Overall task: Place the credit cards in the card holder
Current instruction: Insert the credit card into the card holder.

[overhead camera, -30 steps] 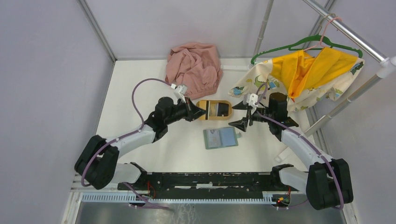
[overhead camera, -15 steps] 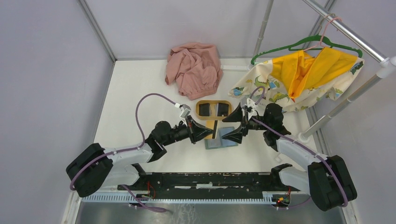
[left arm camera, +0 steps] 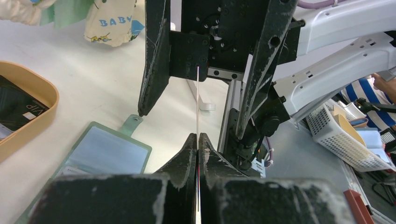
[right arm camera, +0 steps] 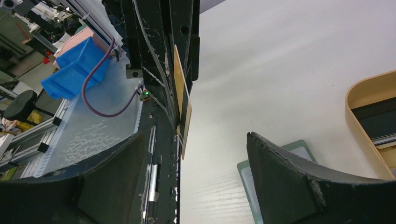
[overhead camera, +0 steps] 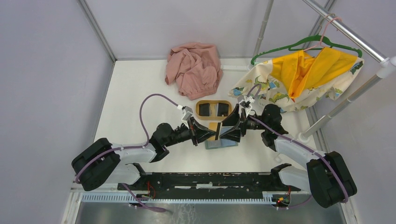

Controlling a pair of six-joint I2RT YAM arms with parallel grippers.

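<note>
The gold-tan card (right arm camera: 180,88), dark stripe along one side, stands on edge in the air just right of centre in the top view. The left gripper (left arm camera: 198,137) has its fingers clamped on one end of it. In the left wrist view the card shows only as a thin bright line running up from the closed tips.

It is thin, stiff plastic: very light, smooth-faced and likely to slip or pivot if held at a corner. It should flex a little but not fold. The best hold looks to be flat on both faces near a short end, leaving the other end free to lead into a slot.

The right gripper (overhead camera: 229,128) faces the left one with its fingers (left arm camera: 154,56) apart, one on each side of the card's free end and touching neither face.

Below them the card holder (left arm camera: 105,154) lies open on the desk (overhead camera: 135,93), its blue-grey inside up. Whether the card hangs directly over it or just beside it I cannot tell.

Above the grippers in the top view sits the wooden tray (overhead camera: 213,101), where two black cards (overhead camera: 204,109) remain.
</note>
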